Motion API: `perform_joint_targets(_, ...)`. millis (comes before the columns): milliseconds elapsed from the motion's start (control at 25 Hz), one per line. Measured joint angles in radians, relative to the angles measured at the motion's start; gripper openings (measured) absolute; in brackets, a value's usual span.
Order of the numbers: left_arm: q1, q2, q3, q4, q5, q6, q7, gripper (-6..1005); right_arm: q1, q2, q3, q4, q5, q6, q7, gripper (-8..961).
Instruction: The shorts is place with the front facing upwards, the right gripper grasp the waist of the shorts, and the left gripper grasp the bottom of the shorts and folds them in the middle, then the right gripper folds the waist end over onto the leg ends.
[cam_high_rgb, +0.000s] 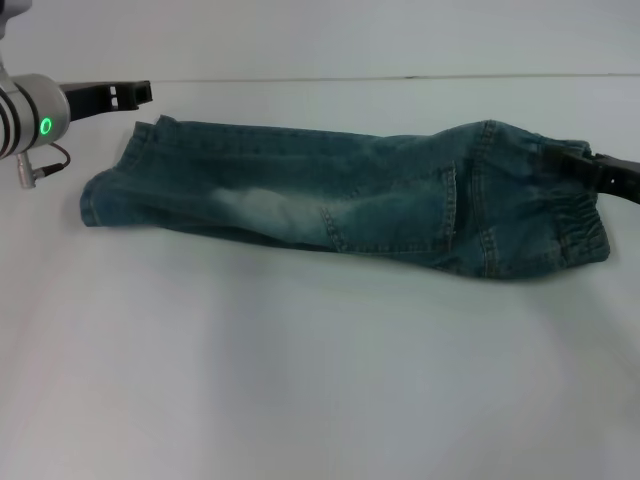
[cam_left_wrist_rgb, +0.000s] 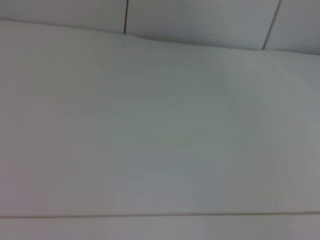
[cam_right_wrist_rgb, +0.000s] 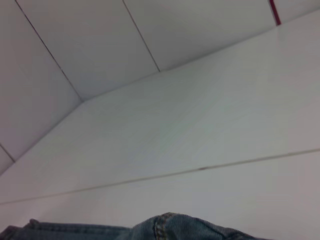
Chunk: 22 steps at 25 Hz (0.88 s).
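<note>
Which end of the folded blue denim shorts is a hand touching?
The gathered elastic waist, at the robot's right: the right hand meets its far corner. The flat-hemmed leg ends lie free, the left hand apart beyond them.

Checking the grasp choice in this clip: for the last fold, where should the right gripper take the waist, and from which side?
Take the waist at its gathered elastic band, coming in from the robot's right, where the right gripper already sits at its far corner. The shorts lie folded lengthwise with that band as the rightmost end, so it can be carried left onto the leg ends.
</note>
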Motion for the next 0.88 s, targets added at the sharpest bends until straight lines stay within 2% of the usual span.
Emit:
perform_joint_targets(40,0.003,-0.001,0.0,0.0,-0.002,0.0,0.003,376,-0.001,-0.003,-0.013,-0.001,0.0,0.007,0.016,395)
perform_joint_targets(160,0.009,-0.001,0.0,-0.002,-0.006,0.004,0.003,456,-0.005,-0.017,-0.053,-0.004,-0.001,0.024,0.059,630)
perform_joint_targets(400,0.037,-0.005,0.0,0.015,-0.053,0.038,0.024,677,-0.012,-0.048,-0.11,-0.012,-0.002,0.02,0.135,747)
perform_joint_targets(640,0.116,-0.022,-0.005,0.097,-0.278,0.177,0.215,926,-0.039,-0.059,-0.174,-0.1,-0.002,-0.052,0.233,861)
perform_joint_targets(800,0.165,-0.023,-0.017,0.119,-0.422,0.328,0.36,926,-0.073,-0.068,-0.177,-0.203,-0.003,-0.126,0.313,924)
perform_joint_targets(880,0.183,-0.022,-0.029,0.119,-0.462,0.402,0.417,927,-0.087,-0.08,-0.177,-0.243,-0.006,-0.161,0.353,922)
